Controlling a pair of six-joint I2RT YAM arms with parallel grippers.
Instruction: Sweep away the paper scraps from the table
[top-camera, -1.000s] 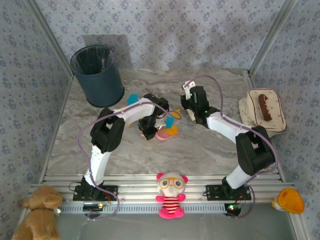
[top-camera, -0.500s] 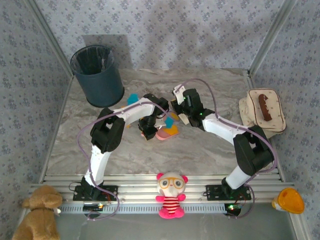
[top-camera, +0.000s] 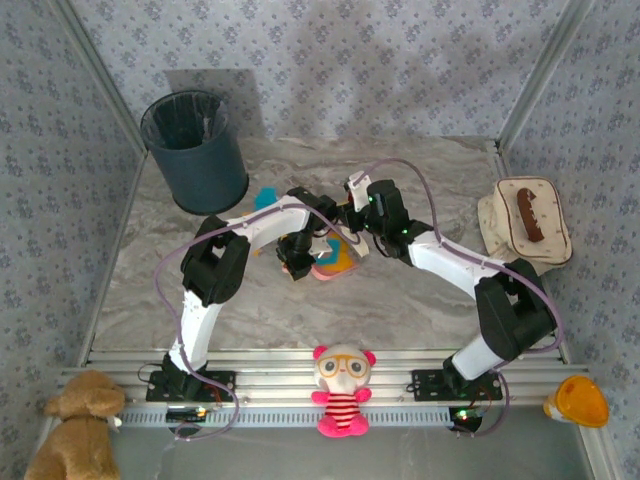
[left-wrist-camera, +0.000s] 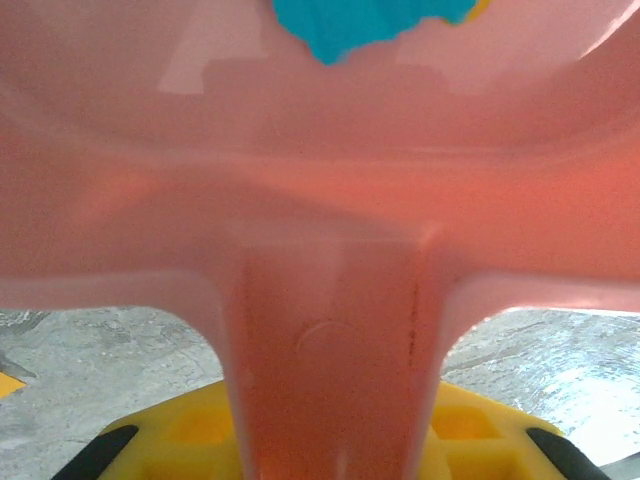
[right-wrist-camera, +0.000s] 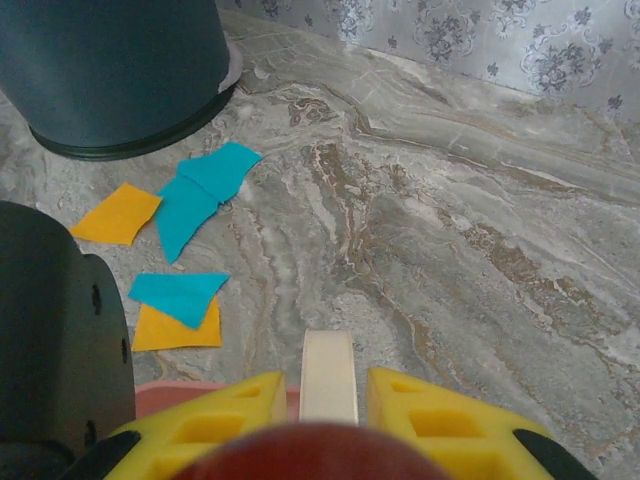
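Bin (top-camera: 195, 150) blocks far-left corner, bag (top-camera: 525, 222) right edge — table (top-camera: 380, 305) front open

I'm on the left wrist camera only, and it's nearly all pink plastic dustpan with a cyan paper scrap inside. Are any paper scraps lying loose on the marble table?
Observer: Yes. Several orange and cyan paper scraps lie on the grey marble table, beside the dark round waste bin.
Operator: Is my pan near them?
Observer: The rim of the pink plastic dustpan sits just short of the nearest orange scrap, with a strip of bare table between them.
Operator: What about the right gripper?
Observer: The right gripper is shut on a dark red handle. I cannot tell what tool it belongs to.
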